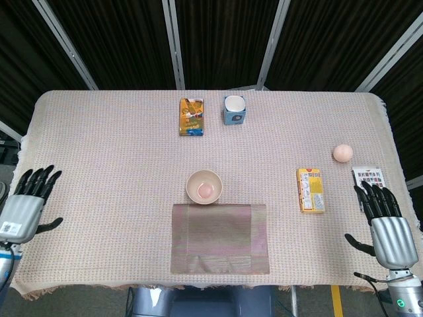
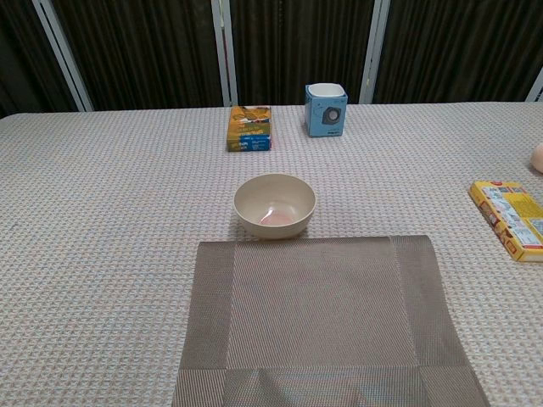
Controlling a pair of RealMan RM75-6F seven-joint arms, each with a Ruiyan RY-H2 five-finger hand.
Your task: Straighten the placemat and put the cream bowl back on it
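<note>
The cream bowl [image 1: 204, 185] [image 2: 275, 205] stands upright on the tablecloth, just beyond the far edge of the grey-brown placemat [image 1: 220, 238] [image 2: 322, 318]. The placemat lies square to the table's near edge. My left hand [image 1: 26, 203] hovers over the table's left edge with fingers spread, holding nothing. My right hand [image 1: 384, 224] is over the table near its right edge, fingers spread and empty. Neither hand shows in the chest view.
At the back stand an orange-blue box [image 1: 192, 117] and a blue-white cup-shaped box [image 1: 234, 109]. A yellow box [image 1: 310, 189], a pink ball [image 1: 342, 153] and a printed card [image 1: 369, 179] lie on the right side.
</note>
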